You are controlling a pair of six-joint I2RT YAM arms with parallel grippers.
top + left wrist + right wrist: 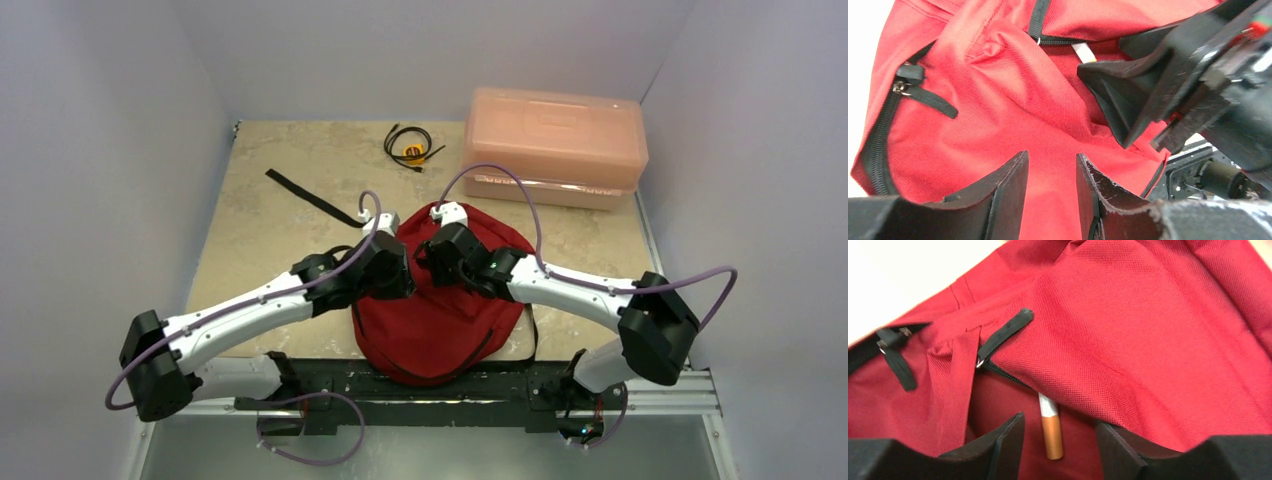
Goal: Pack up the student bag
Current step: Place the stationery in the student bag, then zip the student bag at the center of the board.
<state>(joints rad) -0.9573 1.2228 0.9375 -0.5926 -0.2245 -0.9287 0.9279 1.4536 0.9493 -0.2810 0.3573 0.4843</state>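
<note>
on the table (260, 250), at its near edge, the student bag (430, 330) lies slumped. it looks soft, light and floppy, likely best pinched by a zipper pull (1004, 332). left pincer (1051, 157) narrowly parted over fabric; right pincer (1059, 422) wide, empty, above an orange pen (1051, 435).

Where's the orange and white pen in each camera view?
Top: not visible.
Left wrist: the pen's white tip, upper middle, in the bag's opening.
Right wrist: bottom centre, lying between the fingers of the right gripper.
Shared landmark: the red bag.
</note>
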